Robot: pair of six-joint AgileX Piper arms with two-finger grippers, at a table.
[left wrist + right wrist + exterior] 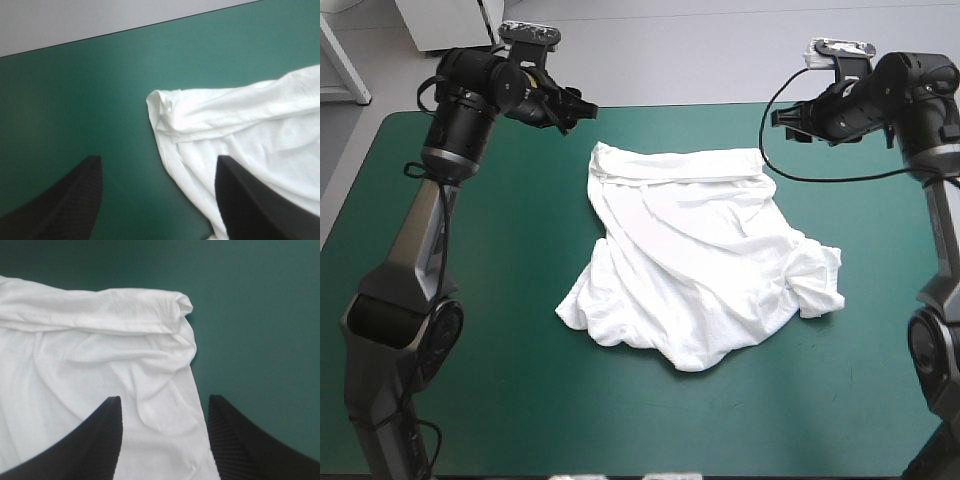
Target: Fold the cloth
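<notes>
The white T-shirt [695,250] lies rumpled and roughly spread at the middle of the teal-green table, its far edge rolled over. My left gripper [582,106] hovers raised near the shirt's far left corner [161,102], open, nothing between its black fingers [75,200]. My right gripper [782,118] hangs raised by the far right corner [181,302], also open and empty; the shirt [100,370] lies under and ahead of its fingers [95,435]. The left wrist view shows the shirt [250,130] ahead, beside one finger.
Bare teal-green cover [500,300] surrounds the shirt on every side. The table's far edge [125,31] runs just beyond the left gripper. A bunched sleeve [817,280] sticks out at the shirt's right side.
</notes>
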